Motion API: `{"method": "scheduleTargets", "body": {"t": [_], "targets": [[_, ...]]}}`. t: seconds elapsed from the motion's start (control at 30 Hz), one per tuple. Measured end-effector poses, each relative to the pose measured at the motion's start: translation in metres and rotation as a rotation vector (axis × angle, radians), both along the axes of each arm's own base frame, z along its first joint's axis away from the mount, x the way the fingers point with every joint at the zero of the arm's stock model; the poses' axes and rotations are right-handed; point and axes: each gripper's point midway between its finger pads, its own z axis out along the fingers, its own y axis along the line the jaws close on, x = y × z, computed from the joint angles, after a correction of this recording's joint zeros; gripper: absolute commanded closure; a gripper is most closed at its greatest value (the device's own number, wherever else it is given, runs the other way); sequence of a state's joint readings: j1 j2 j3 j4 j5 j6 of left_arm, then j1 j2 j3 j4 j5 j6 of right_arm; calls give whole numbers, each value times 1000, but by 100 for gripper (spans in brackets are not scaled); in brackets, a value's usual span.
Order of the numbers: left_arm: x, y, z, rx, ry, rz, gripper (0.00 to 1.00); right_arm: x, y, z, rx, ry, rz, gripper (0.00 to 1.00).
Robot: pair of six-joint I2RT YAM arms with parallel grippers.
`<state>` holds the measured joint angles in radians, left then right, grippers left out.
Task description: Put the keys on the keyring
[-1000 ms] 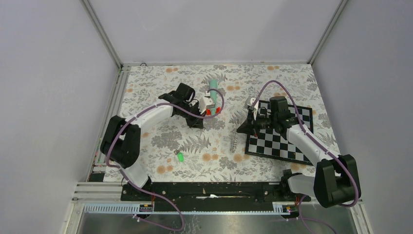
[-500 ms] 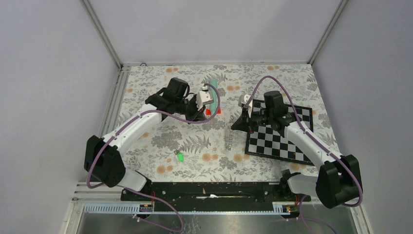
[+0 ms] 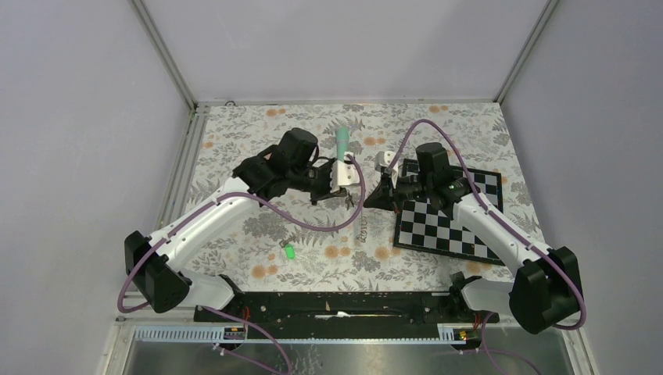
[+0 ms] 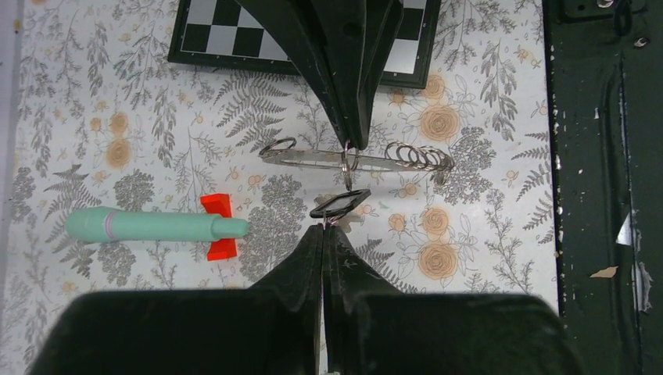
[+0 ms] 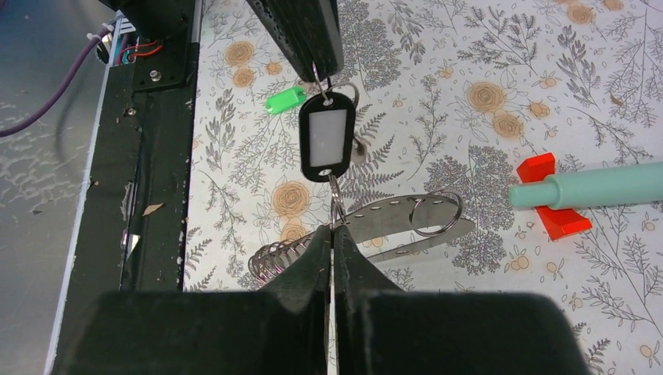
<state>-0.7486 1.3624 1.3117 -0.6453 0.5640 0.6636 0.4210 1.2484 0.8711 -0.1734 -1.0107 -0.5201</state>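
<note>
The left gripper [image 4: 323, 228] is pinched shut on the top of the black tag [image 5: 327, 144]. The right gripper [image 5: 331, 233] is shut on the thin ring [image 5: 335, 201] below it, just above the keyring [image 5: 399, 215]. If the arms pull apart, the ring could slip free and drop the tag; the green key [image 3: 288, 251] lies unthreaded on the counter [image 3: 469, 125], well apart.

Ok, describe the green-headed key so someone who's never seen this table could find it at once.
From the checkerboard on the right of the floral tablecloth, go left past the middle, toward the near edge. The green-headed key lies there alone: the only bright green thing, far smaller than the teal stick farther back.
</note>
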Motion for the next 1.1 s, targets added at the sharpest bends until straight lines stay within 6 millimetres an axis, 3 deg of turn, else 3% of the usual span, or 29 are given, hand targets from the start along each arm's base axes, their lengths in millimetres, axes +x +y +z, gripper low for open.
{"method": "scheduleTargets", "body": {"t": [0.27,0.53,0.73,1.1], "targets": [[0,13,-12,81,-3,30,100,3,0,-5,-14,36,-29,100],[-9,27,-41,151,48,45,100,13,-9,-31,-113,122,-135,100],[-22,14,-50,114,147,-6,100,15,-9,-37,-124,175,-169,100],[-4,-7,-100,166,233,-2,100,9,-5,-48,-104,237,-152,100]]}}
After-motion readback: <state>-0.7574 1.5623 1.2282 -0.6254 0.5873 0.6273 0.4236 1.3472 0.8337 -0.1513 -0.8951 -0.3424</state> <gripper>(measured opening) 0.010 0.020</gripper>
